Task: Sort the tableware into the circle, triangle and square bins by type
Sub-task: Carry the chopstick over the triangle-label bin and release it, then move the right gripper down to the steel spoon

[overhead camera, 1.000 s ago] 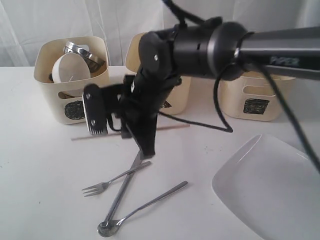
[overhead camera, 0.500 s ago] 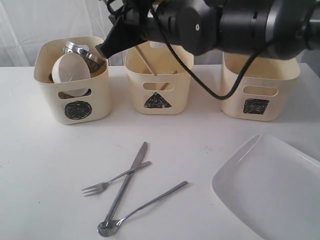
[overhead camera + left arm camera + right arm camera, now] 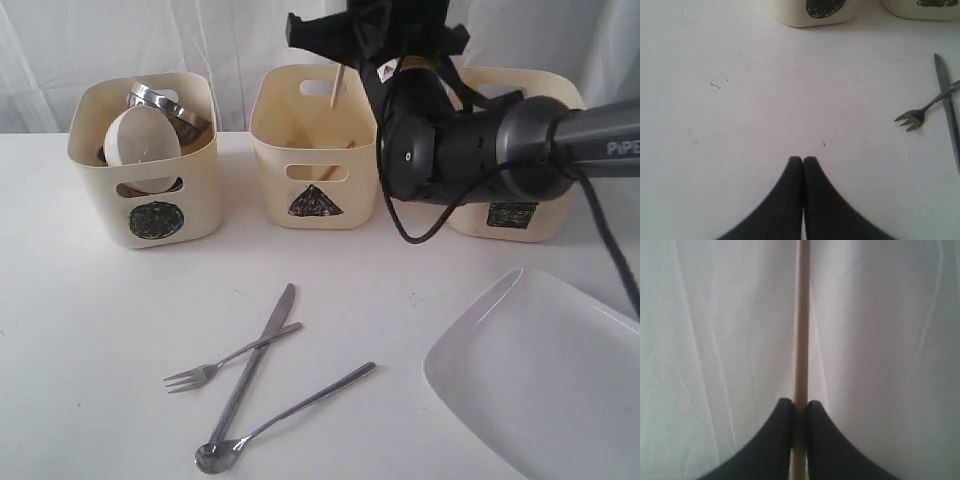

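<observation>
My right gripper [image 3: 345, 50] hangs above the triangle bin [image 3: 315, 205], shut on a wooden chopstick [image 3: 336, 88] whose lower end points down into the bin mouth. In the right wrist view the chopstick [image 3: 801, 315] runs straight out between the closed fingers [image 3: 782, 415]. A steel fork [image 3: 225, 362], knife [image 3: 258, 360] and spoon [image 3: 285, 415] lie crossed on the table. The large white plate [image 3: 540, 370] sits at the front right. The circle bin [image 3: 143, 220] holds a small white bowl [image 3: 140, 138] and steel ware [image 3: 165, 103]. My left gripper [image 3: 803, 159] is shut and empty over bare table.
The square bin [image 3: 510, 215] stands at the back right, partly behind the right arm. A white curtain hangs behind the bins. In the left wrist view the fork [image 3: 920, 112] and knife [image 3: 947, 105] lie off to one side, the circle bin's base [image 3: 815, 10] beyond.
The right arm rose from low over the table, taking the chopstick off it. It swung back, and the chopstick now hangs upright over the triangle bin.
</observation>
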